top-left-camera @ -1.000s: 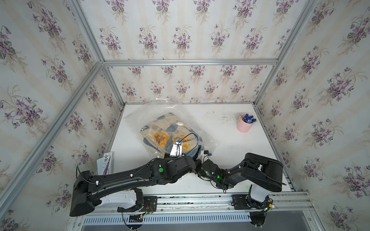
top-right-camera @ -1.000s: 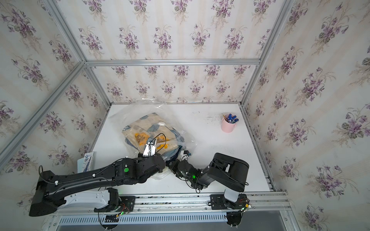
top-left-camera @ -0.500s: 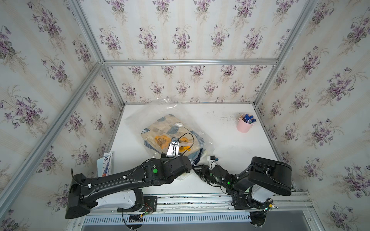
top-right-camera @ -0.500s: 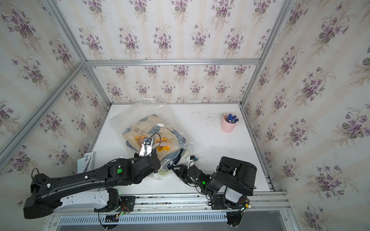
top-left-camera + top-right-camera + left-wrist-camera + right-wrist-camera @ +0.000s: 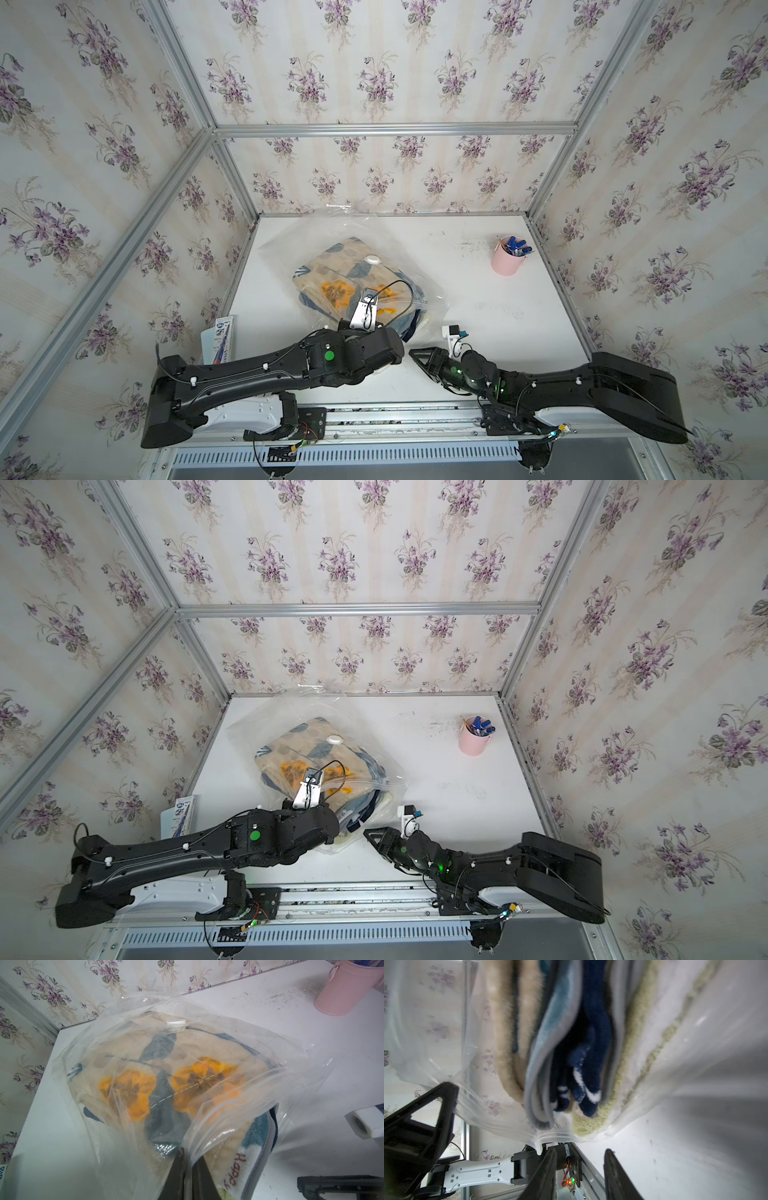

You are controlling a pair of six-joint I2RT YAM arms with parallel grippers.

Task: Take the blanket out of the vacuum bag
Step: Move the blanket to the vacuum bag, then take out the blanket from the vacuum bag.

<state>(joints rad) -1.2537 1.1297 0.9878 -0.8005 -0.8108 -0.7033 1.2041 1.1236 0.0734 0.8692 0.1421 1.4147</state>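
Two grippers work at the open mouth of the vacuum bag (image 5: 286, 253), which lies left of centre on the desk (image 5: 490, 316), reaching its far edge. The left gripper (image 5: 188, 1167) pinches the bag's upper lip. The right gripper (image 5: 580, 1150), jaws apart and empty, stands just short of the blanket (image 5: 332, 274) inside.

By my left gripper (image 5: 188, 1154) the vacuum bag (image 5: 239, 1028) is clear, glossy plastic film, creased and crinkly. Its valve cap (image 5: 176, 1021), further ahead, is smooth white plastic. Through the film I see the blanket (image 5: 149, 1084), a soft, fleecy, matt cloth. The gripper's fingers (image 5: 174, 1176) look like matt black plastic. Beyond the tool, the table (image 5: 280, 1012) is matt white and scuffed, and the pink cup (image 5: 342, 991) has a smooth satin sheen.
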